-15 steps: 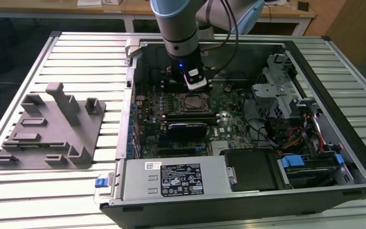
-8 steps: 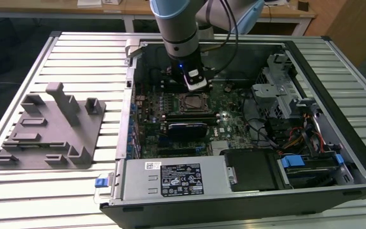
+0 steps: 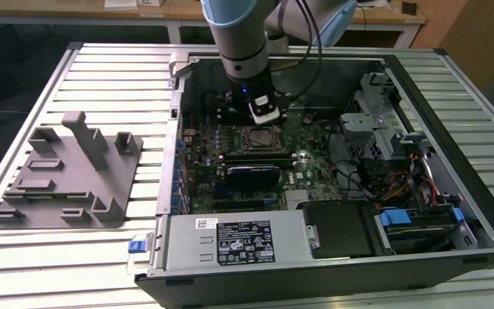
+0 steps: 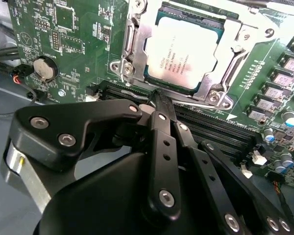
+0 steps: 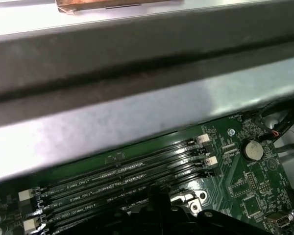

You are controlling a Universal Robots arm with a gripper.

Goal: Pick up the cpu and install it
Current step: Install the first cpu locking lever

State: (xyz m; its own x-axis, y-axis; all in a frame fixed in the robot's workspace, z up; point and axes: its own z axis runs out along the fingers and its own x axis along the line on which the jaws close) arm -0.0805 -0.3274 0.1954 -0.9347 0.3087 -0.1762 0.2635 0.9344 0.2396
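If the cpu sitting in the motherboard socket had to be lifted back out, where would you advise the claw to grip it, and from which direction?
The cpu lies flat in the socket, its silvery top facing up and the metal frame close around its sides. I would come straight down from above and pinch two opposite edges of the raised lid, probably where the frame leaves a gap. A sideways approach looks blocked by the frame. The claw sits just beside the socket.

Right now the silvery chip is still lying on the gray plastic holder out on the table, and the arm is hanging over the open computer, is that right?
Not quite. The cpu is already sitting in the motherboard socket, as the second wrist view shows. In the exterior view the gray holder on the table carries no chip. The arm does hang over the open computer case, just above the socket.
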